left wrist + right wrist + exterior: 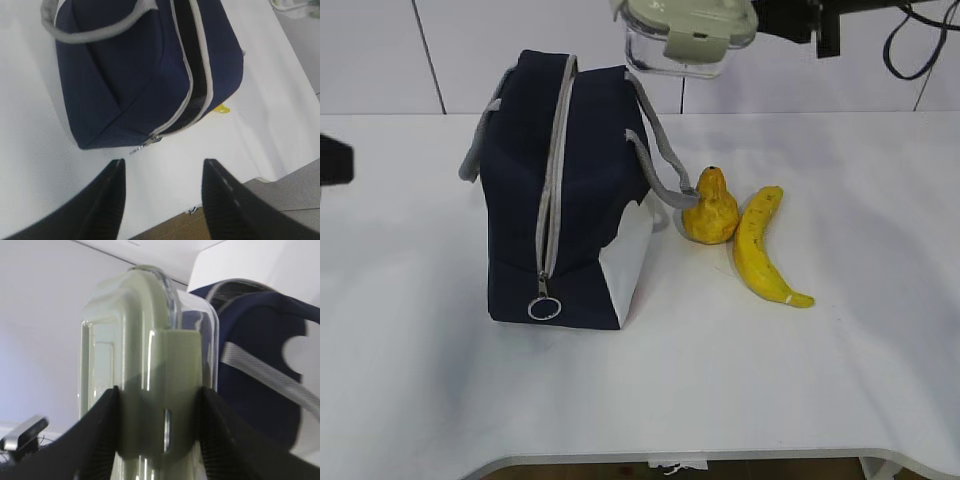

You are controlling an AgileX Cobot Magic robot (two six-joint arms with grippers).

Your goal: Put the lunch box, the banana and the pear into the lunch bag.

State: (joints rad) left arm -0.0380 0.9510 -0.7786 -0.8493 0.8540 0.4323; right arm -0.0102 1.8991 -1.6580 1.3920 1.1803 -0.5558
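Two risks face you here: the lunch box (690,38) hangs high above the lunch bag (560,190), whose zipper mouth gapes only narrowly, so lowering it off-line could catch the box on the edge or tip the bag toward the pear (711,207) and banana (763,247) beside it. Your right gripper (159,425) has its fingers clamped on the box's green lid clip, box upright between them. Your left gripper (162,192) hovers near the bag's zipper end, fingers apart and empty.
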